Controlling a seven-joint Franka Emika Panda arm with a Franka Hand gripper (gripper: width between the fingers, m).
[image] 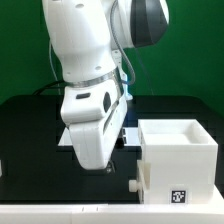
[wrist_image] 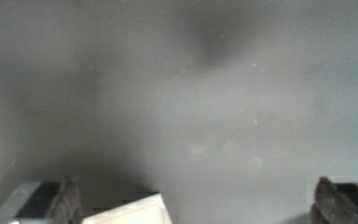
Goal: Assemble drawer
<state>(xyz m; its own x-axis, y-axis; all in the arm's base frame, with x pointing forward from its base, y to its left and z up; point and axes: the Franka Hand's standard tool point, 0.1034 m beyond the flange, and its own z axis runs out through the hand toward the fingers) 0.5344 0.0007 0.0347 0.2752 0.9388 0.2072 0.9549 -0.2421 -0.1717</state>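
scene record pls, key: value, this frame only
arm: white Panda, reaching down over the black table
gripper: low, just above the table; fingers wide apart in the wrist view, nothing between them
casing: white open-topped box at the exterior view's right, upright, one tag on its front face
casing vs gripper: apart, gripper at its left in the exterior view
marker board: flat on the table, mostly hidden behind the arm
tray: cannot tell

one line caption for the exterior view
Panda arm's gripper lowered to the black table, beside the white drawer casing.
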